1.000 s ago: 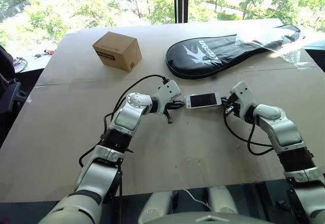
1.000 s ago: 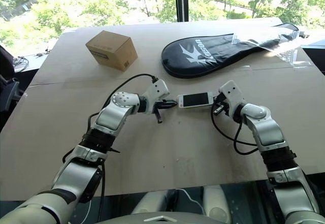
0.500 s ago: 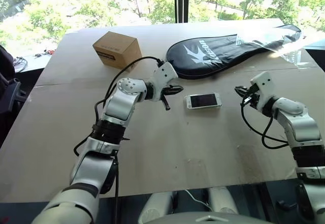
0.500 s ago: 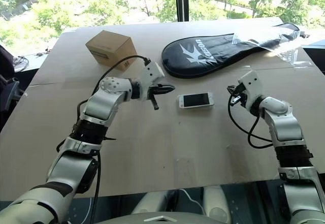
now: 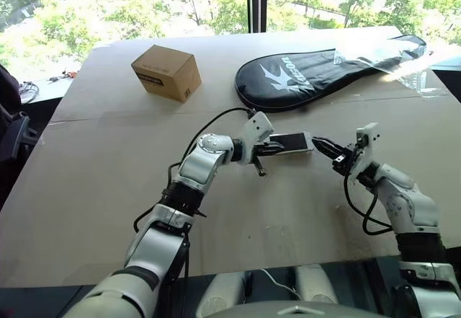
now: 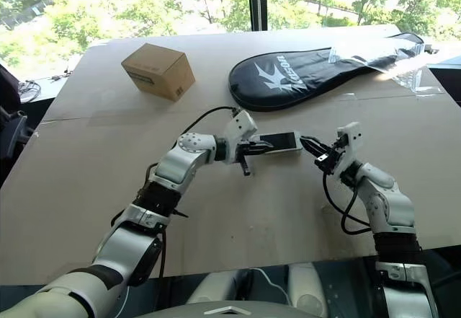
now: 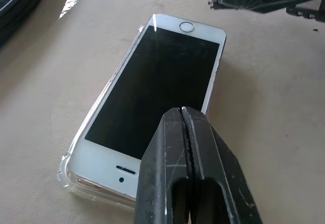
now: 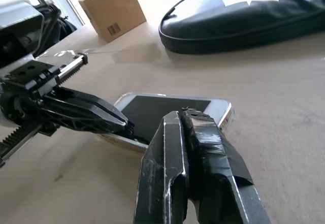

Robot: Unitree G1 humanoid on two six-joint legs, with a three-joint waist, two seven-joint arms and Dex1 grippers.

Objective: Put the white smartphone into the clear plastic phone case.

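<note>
The white smartphone lies screen up mid-table, also seen from the head. Around its near corner a thin rim of the clear plastic phone case shows, so the phone lies on it, not yet fully pressed in. My left gripper is shut, its tips over one long edge of the phone near the left end. My right gripper is shut too and points level at the phone's right end, a small gap away. Neither holds anything.
A cardboard box stands at the far left. A black racket cover lies behind the phone, and a crinkled clear bag at the far right. The table's front edge runs close to me.
Half a second ago both grippers were clear of the phone. Both have since come back to its two ends, and the right wrist has rolled. The phone has stayed in place.
</note>
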